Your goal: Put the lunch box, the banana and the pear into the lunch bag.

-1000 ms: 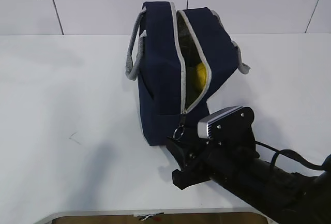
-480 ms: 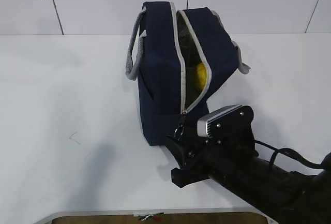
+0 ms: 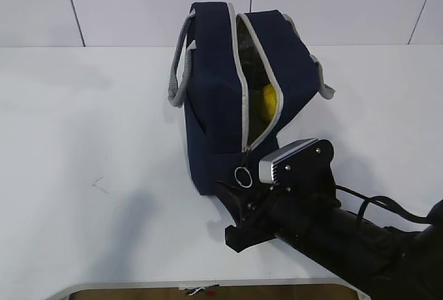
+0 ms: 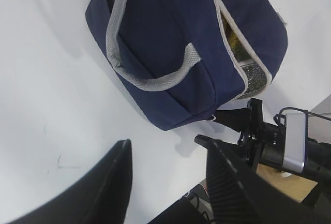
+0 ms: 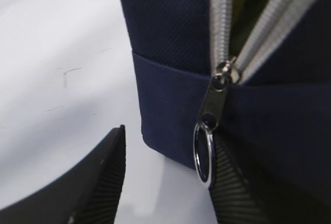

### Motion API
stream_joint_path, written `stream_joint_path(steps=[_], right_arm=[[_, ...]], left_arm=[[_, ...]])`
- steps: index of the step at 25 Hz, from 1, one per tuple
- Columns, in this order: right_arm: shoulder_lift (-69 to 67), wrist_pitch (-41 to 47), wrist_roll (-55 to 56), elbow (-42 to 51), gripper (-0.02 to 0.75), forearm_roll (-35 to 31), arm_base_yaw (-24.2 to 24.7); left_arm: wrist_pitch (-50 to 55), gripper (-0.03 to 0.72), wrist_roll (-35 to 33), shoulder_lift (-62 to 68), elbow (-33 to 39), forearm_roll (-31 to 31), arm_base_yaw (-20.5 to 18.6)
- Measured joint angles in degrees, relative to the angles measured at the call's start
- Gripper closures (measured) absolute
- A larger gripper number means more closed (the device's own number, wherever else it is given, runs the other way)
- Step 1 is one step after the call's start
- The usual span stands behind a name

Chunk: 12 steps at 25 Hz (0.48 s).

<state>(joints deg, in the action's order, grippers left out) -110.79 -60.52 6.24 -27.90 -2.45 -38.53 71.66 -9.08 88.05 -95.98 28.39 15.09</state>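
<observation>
Standing upright near the middle of the white table (image 3: 83,140), the navy lunch bag (image 3: 214,106) was seen with its grey zipper (image 3: 243,85) parted along the near face, and a yellow fruit (image 3: 268,100) was glimpsed inside through the gap; whether it was the banana or the pear could not be told, and the lunch box could not be made out with certainty in any view. The right gripper (image 5: 165,177) was positioned low at the bag's near bottom corner, its jaws spread and grasping nothing, with the metal ring pull (image 5: 203,154) hanging just beside the right-hand finger and the left-hand finger standing clear over bare table. The left gripper (image 4: 168,180) was held well above and to the left of the bag, its jaws likewise released and empty. The bag was judged to be soft and light, its fabric walls likely to give and slide on the smooth table if pushed or tugged from one side only. The slider tab or the ring was judged the best place to take hold for working the zipper, though the ring is small, thin and free to swing, while the grey webbing handles (image 4: 150,76) were judged suitable for steadying the bag.
</observation>
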Motion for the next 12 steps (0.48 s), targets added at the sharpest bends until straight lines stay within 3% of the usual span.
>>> stream_joint_path(steps=[12], right_arm=[[0.0, 0.0, 0.0, -0.13, 0.332, -0.34, 0.0]], left_arm=[[0.0, 0.342, 0.04, 0.0, 0.0, 0.0, 0.0]])
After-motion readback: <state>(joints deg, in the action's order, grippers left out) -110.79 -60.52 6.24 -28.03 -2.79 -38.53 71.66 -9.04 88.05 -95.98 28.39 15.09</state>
